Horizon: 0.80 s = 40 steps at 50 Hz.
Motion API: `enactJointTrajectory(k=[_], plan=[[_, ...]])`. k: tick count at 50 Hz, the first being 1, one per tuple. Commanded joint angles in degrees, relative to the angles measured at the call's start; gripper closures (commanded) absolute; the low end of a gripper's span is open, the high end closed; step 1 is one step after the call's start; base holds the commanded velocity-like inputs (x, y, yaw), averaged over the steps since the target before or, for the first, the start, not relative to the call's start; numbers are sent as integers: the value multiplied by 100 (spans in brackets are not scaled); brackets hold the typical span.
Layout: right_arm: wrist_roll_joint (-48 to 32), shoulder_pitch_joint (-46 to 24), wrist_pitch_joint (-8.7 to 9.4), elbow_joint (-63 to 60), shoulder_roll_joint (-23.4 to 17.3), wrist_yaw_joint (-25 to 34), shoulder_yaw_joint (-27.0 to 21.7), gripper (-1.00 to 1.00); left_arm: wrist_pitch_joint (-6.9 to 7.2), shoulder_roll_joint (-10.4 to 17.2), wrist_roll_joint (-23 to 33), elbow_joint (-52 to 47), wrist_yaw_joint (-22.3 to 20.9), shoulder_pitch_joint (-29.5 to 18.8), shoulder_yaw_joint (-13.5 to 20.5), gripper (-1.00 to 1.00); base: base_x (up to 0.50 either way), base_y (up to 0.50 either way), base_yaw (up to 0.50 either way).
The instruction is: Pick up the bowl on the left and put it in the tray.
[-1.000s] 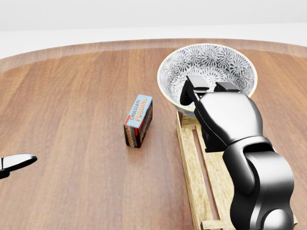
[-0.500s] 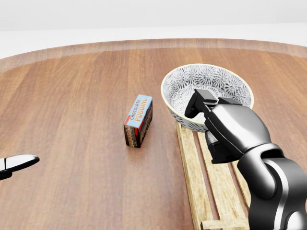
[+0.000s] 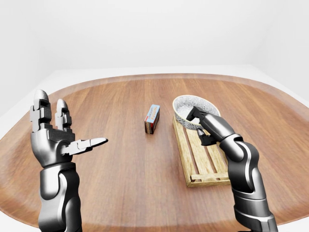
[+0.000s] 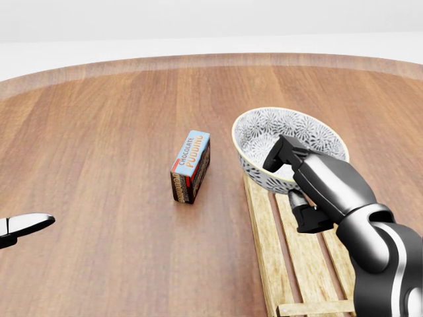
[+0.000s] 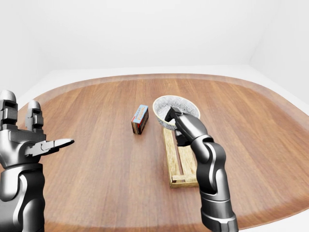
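My right hand point(image 4: 296, 173) is clamped on the near rim of the bowl point(image 4: 289, 146), which hangs tilted over the tray's point(image 4: 268, 231) far end, so release lies straight below.

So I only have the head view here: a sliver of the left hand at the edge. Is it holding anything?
Observer: No. The left hand is raised, fingers spread, nothing in it.
Reviewer: And how far does the tray run? My view cuts it off at the bottom.
Observer: The tray ends in a cross slat just past the right forearm, well inside the table edge.
Reviewer: Anything else on the table outside my frame?
Observer: Nothing more: only the pudding box, the bowl gripped by the right hand, and the tray.
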Motion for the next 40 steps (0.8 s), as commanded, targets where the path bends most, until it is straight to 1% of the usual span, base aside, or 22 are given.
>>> enactJointTrajectory(k=[1, 11, 20, 28, 29, 35, 40], plan=[[159, 11, 0, 358, -118, -468, -120, 100, 0, -14, 16, -16, -4, 16, -16, -100, 0, 0, 0], [130, 14, 0, 619, -218, -906, -190, 100, 0, -16, 28, 13, -19, 20, -23, -100, 0, 0, 0], [-242, -1, 0, 805, -156, -1024, 21, 100, 0, -23, 38, 17, -26, 22, -28, -100, 0, 0, 0], [-584, -169, 0, 1383, -66, -1290, 159, 100, 0, -23, 23, -13, -19, 24, -16, -100, 0, 0, 0], [-587, -182, 0, 1367, -51, -1257, 155, 100, 0, -22, 22, -3, -20, 21, -15, -100, 0, 0, 0], [-547, -338, 0, 1718, -122, -1527, 52, 100, 0, -25, 23, -17, -21, 28, -19, -100, 0, 0, 0], [-331, -339, 0, 1965, -200, -1793, -64, 100, 0, -19, 24, 32, -25, 9, -17, -100, 0, 0, 0]])
